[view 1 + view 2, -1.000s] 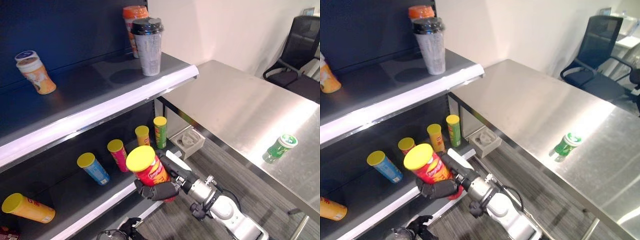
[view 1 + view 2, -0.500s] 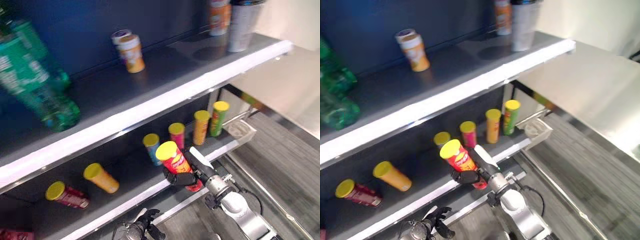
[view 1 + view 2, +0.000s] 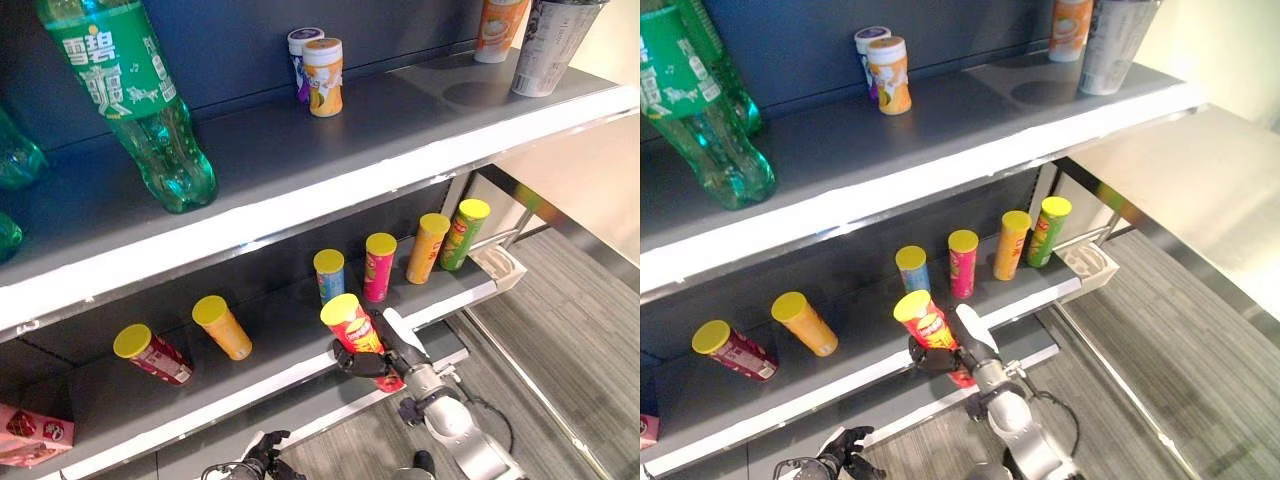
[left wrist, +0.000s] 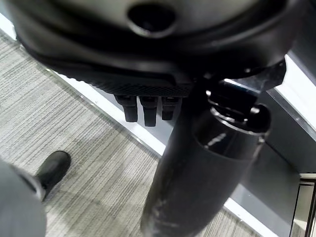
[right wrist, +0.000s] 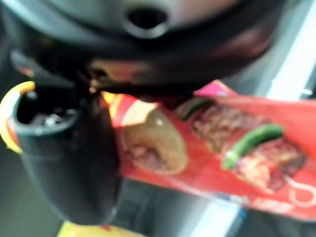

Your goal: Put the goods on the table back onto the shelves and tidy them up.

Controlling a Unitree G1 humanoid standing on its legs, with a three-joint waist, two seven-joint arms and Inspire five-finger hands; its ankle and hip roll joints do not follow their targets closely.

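Observation:
A red crisp can (image 3: 352, 331) with a yellow lid tilts over the front edge of the lower shelf (image 3: 275, 352). My right hand (image 3: 366, 363) is shut on its lower half from below. The right wrist view shows the thumb (image 5: 64, 158) against the red can (image 5: 232, 148). On the lower shelf behind it stand blue (image 3: 328, 276), pink (image 3: 379, 266), orange (image 3: 428, 246) and green (image 3: 462, 233) cans. An orange can (image 3: 222, 326) and a dark red can (image 3: 152, 353) lie further left. My left hand (image 3: 840, 446) hangs low near the floor, fingers (image 4: 144, 108) relaxed and holding nothing.
The upper shelf (image 3: 300, 150) carries a big green bottle (image 3: 140, 100), two small jars (image 3: 322, 75) and cups at its right end. A pink packet (image 3: 30, 432) lies at the lower shelf's far left. A white holder (image 3: 500, 266) sits beside the shelf's right end, next to the steel table (image 3: 1200, 170).
The camera has swung left along the shelves, so the table has mostly left the left eye view. My right hand still holds the red can, now at the lower shelf's front edge.

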